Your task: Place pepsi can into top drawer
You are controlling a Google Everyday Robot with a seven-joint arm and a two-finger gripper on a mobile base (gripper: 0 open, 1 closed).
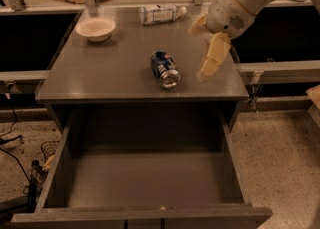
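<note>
On cabinet top (100, 73), above the pulled-out top drawer (150, 185): pepsi can (165, 69) lies on its side, silver end forward. Gripper (200, 53) hovers just right, fingers spread, empty. Likely light, thin-walled, slick, prone to rolling; pinch across mid-body.

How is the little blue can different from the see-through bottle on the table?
The pepsi can is dark blue with a shiny silver end; the bottle is clear with a pale label. The can is shorter than the bottle. The can lies in the middle of the table, the bottle at the back. Both lie on their sides. The hand hovers right of the can, empty.
</note>
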